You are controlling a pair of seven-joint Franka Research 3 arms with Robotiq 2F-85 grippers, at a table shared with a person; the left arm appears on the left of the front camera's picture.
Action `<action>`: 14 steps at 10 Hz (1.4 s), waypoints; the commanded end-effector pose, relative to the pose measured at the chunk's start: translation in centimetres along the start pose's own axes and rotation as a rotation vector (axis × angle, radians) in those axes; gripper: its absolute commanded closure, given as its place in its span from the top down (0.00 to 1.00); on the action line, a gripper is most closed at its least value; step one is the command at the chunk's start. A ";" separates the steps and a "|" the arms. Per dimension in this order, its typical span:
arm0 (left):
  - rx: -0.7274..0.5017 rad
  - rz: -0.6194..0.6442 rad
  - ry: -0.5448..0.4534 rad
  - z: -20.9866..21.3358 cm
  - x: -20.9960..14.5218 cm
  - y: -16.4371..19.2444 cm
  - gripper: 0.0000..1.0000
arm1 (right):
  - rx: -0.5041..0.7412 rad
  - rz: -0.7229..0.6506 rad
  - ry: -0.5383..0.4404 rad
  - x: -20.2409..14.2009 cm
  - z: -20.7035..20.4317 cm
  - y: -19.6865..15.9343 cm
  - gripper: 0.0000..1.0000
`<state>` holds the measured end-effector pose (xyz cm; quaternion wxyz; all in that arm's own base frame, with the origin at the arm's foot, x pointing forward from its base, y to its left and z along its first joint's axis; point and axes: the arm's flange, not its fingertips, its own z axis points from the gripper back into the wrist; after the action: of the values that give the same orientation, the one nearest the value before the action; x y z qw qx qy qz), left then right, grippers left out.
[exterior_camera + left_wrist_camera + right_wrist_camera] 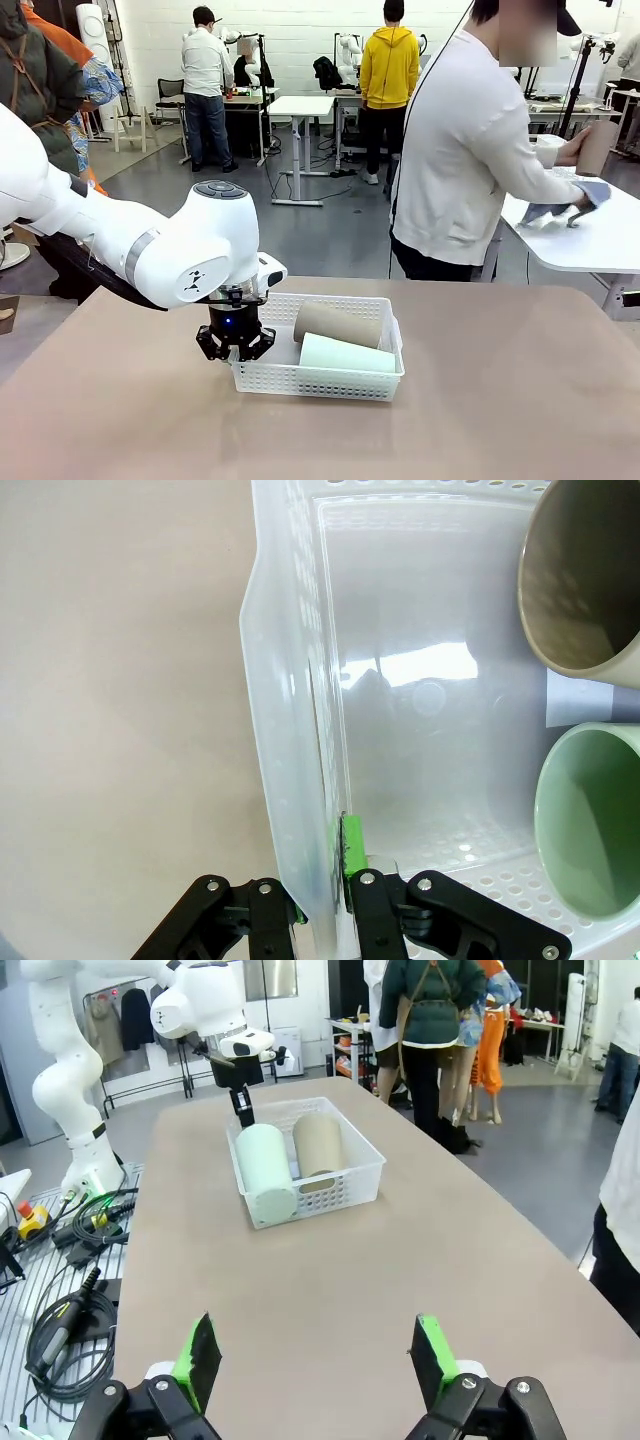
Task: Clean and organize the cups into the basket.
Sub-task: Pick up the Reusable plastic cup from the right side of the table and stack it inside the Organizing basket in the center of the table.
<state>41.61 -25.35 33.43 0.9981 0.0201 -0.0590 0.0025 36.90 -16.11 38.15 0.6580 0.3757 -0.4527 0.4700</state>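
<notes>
Cups [336, 322] inside; left fingers [350, 845] pinch basket [320, 381].

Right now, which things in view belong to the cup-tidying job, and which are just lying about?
Job: white basket; mint cup and brown cup lying in it; left claw shut on the basket's wall; second brown cup, held by the person.
Lying about: cables beside the table; right claw, open and idle.

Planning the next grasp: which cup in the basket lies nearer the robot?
The mint cup, along the basket's near wall; the brown cup lies behind it, on the far side.
</notes>
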 end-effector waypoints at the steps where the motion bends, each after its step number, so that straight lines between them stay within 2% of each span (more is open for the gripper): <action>1: -0.001 0.000 -0.005 0.2 0.1 -0.2 0.00 | -0.004 -0.008 0.007 0.2 0.1 0.1 1.00; 14: -0.001 0.000 -0.005 0.2 0.1 -0.2 0.00 | -0.004 -0.008 0.007 0.2 0.1 0.1 1.00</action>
<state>41.61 -25.35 33.43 0.9981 0.0201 -0.0590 0.0025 36.88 -16.15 38.15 0.6583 0.3754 -0.4530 0.4696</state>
